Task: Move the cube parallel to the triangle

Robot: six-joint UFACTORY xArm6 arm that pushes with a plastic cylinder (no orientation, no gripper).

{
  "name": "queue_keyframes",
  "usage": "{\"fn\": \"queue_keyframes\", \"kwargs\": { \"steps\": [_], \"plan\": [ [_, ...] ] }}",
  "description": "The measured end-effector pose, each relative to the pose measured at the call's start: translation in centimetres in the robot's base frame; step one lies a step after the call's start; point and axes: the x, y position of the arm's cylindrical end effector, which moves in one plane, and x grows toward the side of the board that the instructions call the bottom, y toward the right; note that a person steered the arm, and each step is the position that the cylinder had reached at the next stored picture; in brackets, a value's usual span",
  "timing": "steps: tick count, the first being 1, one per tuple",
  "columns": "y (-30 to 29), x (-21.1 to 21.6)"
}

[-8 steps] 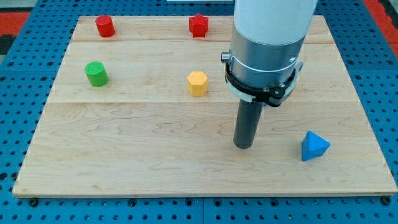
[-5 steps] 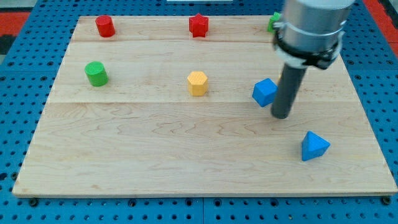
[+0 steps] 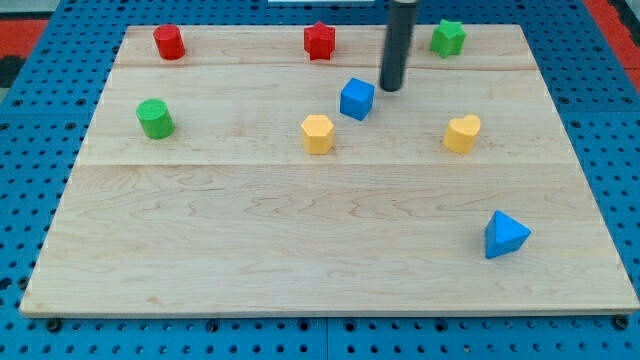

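Tool status: the rod carries no jaws and grasps nothing; it can only push. My tip rests on the bench just beside the blue cube, at the cube's upper right in the view. Whether tip and cube touch cannot be determined.

Task objects: the blue cube lies in the upper middle of the bench. The blue triangle lies well apart from it, near the view's lower right.

Probable hazards:

1. Wrong push direction. With the tip on the cube's upper-right side, a push would likely drive the cube toward the view's lower left, away from the triangle.
2. Collision with the yellow hexagonal block. It sits near the cube, below and to its left, directly in that line of travel.
3. Off-centre contact. Pushing on a corner may rotate the cube or let it slip off the tip.
4. Obstruction on a direct route. The yellow heart-shaped block lies between cube and triangle.
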Motion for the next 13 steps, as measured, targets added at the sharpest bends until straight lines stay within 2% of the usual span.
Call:
{"fn": "queue_keyframes", "kwargs": {
  "steps": [1, 2, 3, 4, 5, 6, 8, 9, 10, 11, 13],
  "plan": [
    [-7.7, 2.7],
    [-9.3, 5.1],
    [-4.2, 5.8],
    [-2.5, 8.2],
    [-3.2, 8.4],
    [-8.4, 8.4],
    [-14.4, 12.9],
    [-17.7, 10.2],
    [-18.8, 13.7],
    [-14.6, 17.4],
    [-10.5, 18.6]
  ]
}}
